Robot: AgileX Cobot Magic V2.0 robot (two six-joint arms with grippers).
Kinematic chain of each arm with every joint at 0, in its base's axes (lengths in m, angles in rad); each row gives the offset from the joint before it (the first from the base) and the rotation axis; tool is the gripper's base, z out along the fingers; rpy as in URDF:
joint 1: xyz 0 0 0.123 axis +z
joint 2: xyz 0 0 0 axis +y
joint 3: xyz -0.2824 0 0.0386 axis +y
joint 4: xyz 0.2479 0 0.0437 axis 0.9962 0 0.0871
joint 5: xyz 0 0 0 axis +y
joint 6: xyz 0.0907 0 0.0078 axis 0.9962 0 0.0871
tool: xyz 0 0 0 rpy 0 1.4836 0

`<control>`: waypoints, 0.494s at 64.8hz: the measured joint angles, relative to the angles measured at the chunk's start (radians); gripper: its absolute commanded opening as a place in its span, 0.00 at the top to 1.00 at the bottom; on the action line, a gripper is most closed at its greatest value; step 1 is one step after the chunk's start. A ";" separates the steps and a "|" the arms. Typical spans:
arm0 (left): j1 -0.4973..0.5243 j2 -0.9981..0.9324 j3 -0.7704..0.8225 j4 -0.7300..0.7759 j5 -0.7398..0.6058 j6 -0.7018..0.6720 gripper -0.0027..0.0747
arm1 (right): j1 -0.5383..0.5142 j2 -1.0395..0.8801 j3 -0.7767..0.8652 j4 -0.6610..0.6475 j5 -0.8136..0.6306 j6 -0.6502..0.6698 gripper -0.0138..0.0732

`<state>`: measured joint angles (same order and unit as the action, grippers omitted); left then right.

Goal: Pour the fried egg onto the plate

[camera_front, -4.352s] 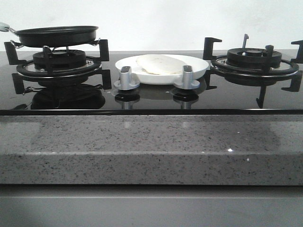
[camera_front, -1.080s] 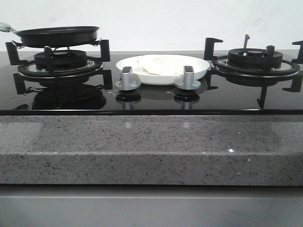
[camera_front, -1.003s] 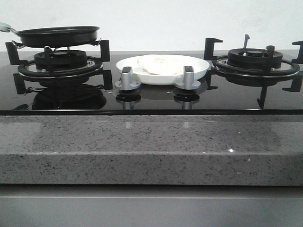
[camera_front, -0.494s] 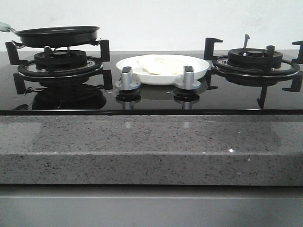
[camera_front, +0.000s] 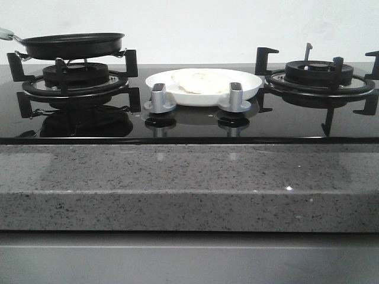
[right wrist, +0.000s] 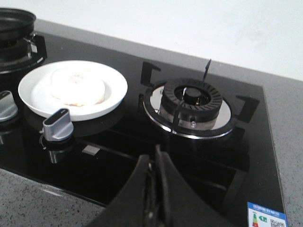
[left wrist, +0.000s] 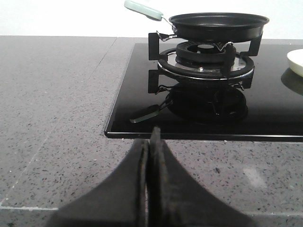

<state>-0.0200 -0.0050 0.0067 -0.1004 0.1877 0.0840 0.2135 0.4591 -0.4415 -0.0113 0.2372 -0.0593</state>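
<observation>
The fried egg (camera_front: 200, 81) lies pale side up in the white plate (camera_front: 251, 86), which sits on the black glass hob between the two burners; the right wrist view shows egg (right wrist: 77, 87) and plate (right wrist: 116, 93) too. The black frying pan (camera_front: 70, 44) rests on the left burner, with nothing visible in it in the left wrist view (left wrist: 217, 25). My left gripper (left wrist: 150, 142) is shut on nothing, over the granite counter in front of the hob's edge. My right gripper (right wrist: 155, 158) is shut on nothing, above the hob near the right burner. Neither arm shows in the front view.
Two silver knobs (camera_front: 159, 99) (camera_front: 235, 97) stand in front of the plate. The right burner (camera_front: 318, 76) with its black pan supports is bare. The pan's pale green handle (left wrist: 142, 9) sticks out away from the plate. A grey speckled counter (camera_front: 189, 183) runs along the front.
The egg reached slightly further to the right on the plate 4.4 s ago; over the last second nothing has visibly moved.
</observation>
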 measured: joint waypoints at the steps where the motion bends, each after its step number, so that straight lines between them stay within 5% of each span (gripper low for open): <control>1: 0.000 0.000 0.000 0.000 0.000 0.000 0.99 | -0.002 -0.009 0.013 0.000 -0.015 0.000 0.91; 32: 0.000 0.000 0.000 0.000 0.000 0.000 0.99 | -0.183 -0.427 0.461 0.023 -0.129 0.000 0.91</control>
<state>-0.0200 -0.0050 0.0067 -0.1004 0.1877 0.0840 0.0301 0.0322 0.0199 0.0119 0.1079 -0.0593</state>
